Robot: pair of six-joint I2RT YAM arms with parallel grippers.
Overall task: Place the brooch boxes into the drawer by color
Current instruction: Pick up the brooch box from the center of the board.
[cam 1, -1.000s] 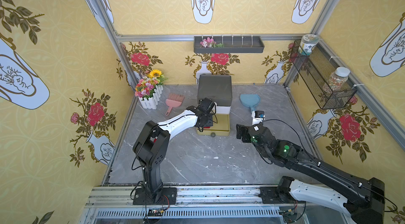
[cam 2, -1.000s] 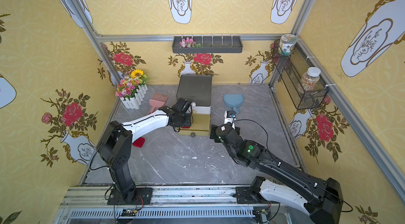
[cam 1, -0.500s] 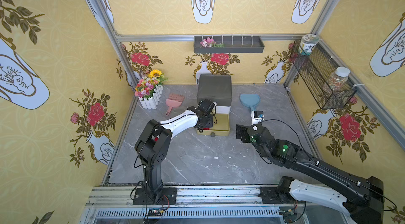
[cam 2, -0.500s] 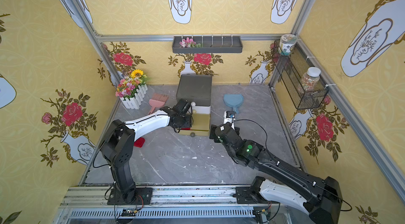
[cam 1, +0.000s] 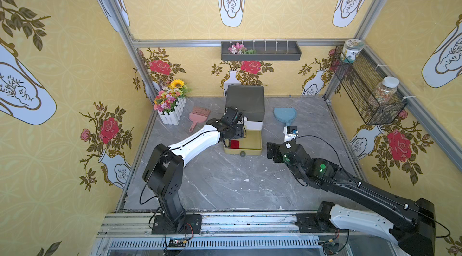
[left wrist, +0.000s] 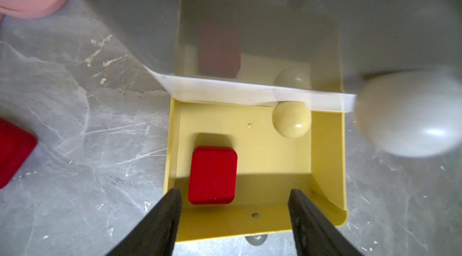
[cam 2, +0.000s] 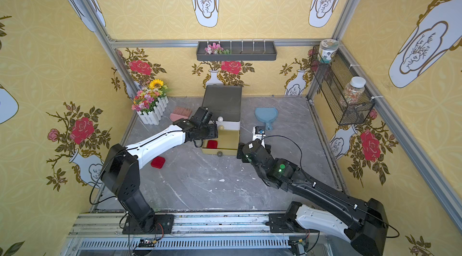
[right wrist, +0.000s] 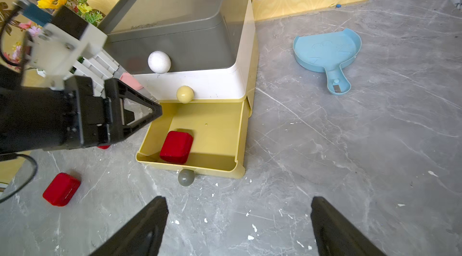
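The left tool hangs over the front of the open yellow drawer, the lowest tier of the chest. Its jaws stand apart and grip nothing. One red box lies flat on the drawer floor, in the front corner on the left arm's side, and neither finger touches it.

The next move probably turns on the second red box. It sits on the table outside the chest, off the drawer's corner on the left arm's side and back toward that arm's base, close by its forearm. In a top view the forearm hides it completely. From the left tool it lies away from the chest and outward, so the arm would need to pull back and swing out, with no reach forward.

The right tool is wide open and empty, hovering over the table to the right of the drawer. The whole drawer front lies between it and the box, so the left arm is clearly nearer.

The box is nearly square and sits slightly askew to the drawer front. The wrist would likely have to turn to meet two opposite sides.
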